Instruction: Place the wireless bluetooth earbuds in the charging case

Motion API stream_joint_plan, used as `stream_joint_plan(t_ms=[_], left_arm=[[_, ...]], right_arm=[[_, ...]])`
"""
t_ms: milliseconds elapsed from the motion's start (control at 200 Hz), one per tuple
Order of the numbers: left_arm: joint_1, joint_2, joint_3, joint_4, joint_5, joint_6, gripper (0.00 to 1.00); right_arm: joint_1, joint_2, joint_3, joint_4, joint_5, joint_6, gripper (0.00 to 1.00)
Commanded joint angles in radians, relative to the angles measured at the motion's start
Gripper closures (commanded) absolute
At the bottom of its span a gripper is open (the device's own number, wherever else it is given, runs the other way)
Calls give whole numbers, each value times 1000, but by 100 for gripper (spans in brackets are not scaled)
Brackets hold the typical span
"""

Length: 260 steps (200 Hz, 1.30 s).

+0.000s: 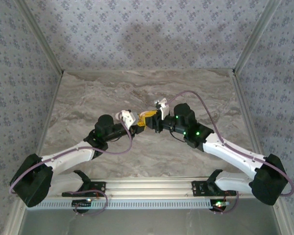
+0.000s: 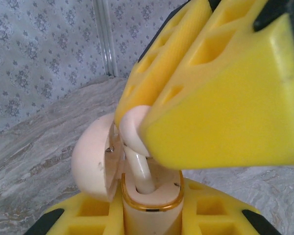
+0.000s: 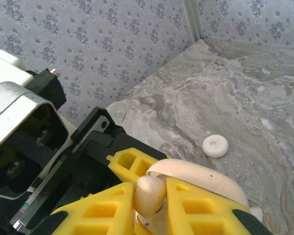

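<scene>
The charging case (image 2: 152,208), a smooth cream shell with a glossy amber rim and its domed lid open, sits pinched in the left tool (image 2: 149,220) above the marbled bench's (image 3: 264,88) middle. The right tool (image 3: 149,198) pinches one rounded cream earbud (image 3: 148,192), its stem in the case. The right wrist view adds one flat round disc (image 3: 215,146).

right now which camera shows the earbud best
Left wrist: the earbud is close up, its stem reaching into the open charging case. Right wrist catches its rounded head between the yellow fingers. In top external it is too small to tell.
</scene>
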Motion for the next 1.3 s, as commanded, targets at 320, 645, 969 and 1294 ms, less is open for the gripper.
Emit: stream_joint_plan(t_ms=[320, 645, 969, 1294], left_arm=[[-8, -67, 53, 61, 29, 0, 88], [-9, -73, 53, 54, 33, 5, 88], [-12, -80, 55, 43, 35, 15, 87], [-12, -88, 49, 43, 28, 13, 87]], right_arm=[[-18, 28, 40, -181, -58, -29, 76], [-20, 33, 55, -196, -51, -29, 73], [-21, 49, 74, -214, -47, -28, 70], [-21, 45, 92, -224, -23, -22, 67]])
